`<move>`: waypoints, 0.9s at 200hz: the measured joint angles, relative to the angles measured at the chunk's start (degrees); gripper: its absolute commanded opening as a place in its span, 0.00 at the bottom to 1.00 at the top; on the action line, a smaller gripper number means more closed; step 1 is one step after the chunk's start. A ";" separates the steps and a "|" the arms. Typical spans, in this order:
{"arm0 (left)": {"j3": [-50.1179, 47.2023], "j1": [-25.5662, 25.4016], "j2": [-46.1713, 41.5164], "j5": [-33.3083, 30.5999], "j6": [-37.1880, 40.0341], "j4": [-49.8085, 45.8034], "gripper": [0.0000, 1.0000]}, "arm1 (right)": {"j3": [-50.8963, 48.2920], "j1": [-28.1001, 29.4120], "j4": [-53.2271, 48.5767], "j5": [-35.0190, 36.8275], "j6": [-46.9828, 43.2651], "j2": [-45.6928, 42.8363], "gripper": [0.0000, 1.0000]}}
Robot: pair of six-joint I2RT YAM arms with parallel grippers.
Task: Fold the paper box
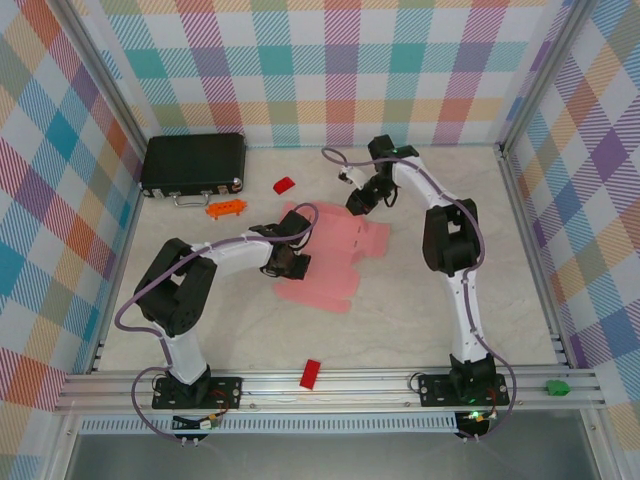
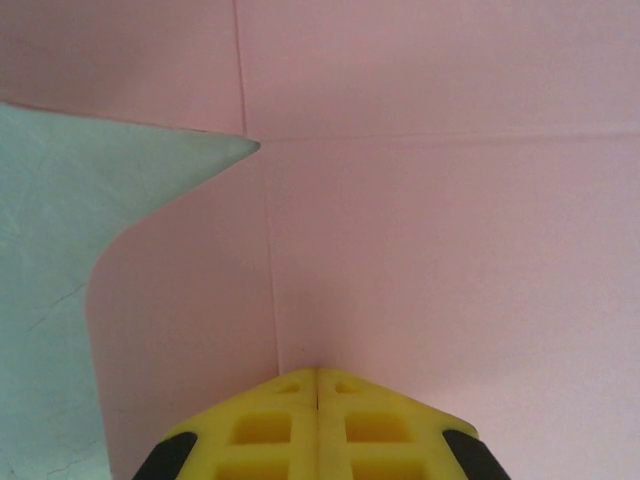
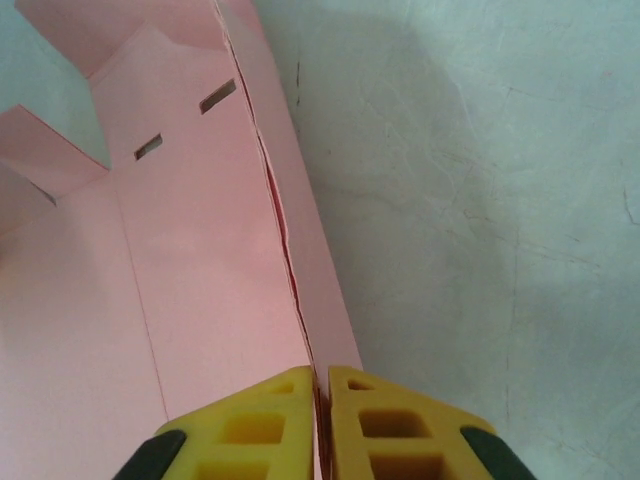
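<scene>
The paper box (image 1: 335,262) is a flat light-pink die-cut sheet lying in the middle of the table. My left gripper (image 1: 297,262) is shut, and its yellow tips (image 2: 317,375) rest on the sheet (image 2: 430,250) beside a crease with nothing between them. My right gripper (image 1: 355,207) is at the sheet's far edge. In the right wrist view its fingers (image 3: 322,378) are part open around a narrow side flap (image 3: 320,280) that stands up from the sheet (image 3: 200,260). Two slots show in the panel beyond.
A black case (image 1: 193,165) lies at the back left. A small red block (image 1: 284,185) and an orange piece (image 1: 225,208) lie near it. Another red block (image 1: 311,373) sits by the front rail, and a green piece (image 1: 556,386) at the front right. Plaid walls enclose the table.
</scene>
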 measured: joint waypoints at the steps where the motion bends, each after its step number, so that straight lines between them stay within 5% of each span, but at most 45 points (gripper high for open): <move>1: 0.02 0.00 0.02 0.00 -0.02 0.00 0.00 | -0.13 0.00 0.11 0.04 0.00 -0.07 0.10; 56: 1.51 0.37 1.66 0.42 -5.40 2.40 0.00 | -12.98 0.33 11.34 3.82 -2.19 -8.87 0.07; 180: 1.46 0.37 8.26 -0.17 -13.14 28.02 0.00 | -33.86 4.63 38.75 16.50 -4.55 -23.56 0.06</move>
